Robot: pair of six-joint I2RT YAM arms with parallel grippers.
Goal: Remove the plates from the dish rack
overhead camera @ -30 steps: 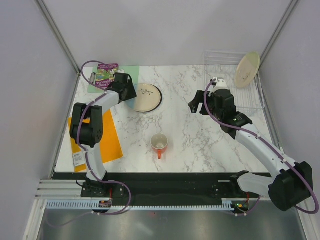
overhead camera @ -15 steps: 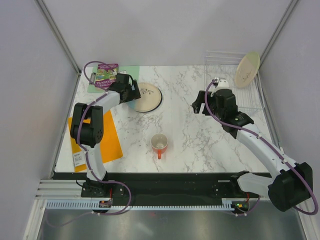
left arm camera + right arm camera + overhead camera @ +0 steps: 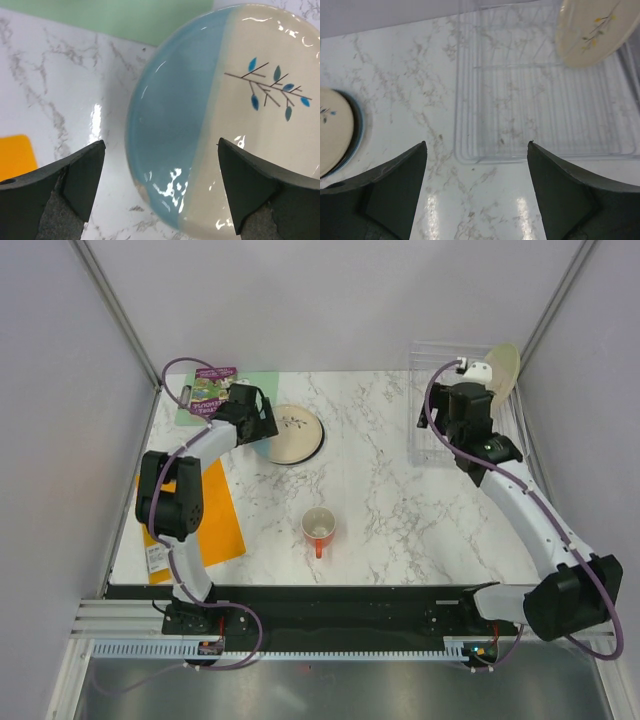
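Gaping right claw [image 3: 476, 144] over rack [image 3: 540, 105] edge

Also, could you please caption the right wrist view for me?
Open right gripper facing the dish rack, one cream plate leaning in its far corner.

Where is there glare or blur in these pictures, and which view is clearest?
Left wrist view: white glare patches on the plate and the marble table; the near fingers look soft. Right wrist view: the clear dish rack almost fades into the marble. Top external view: even light, sharp, soft shadows.
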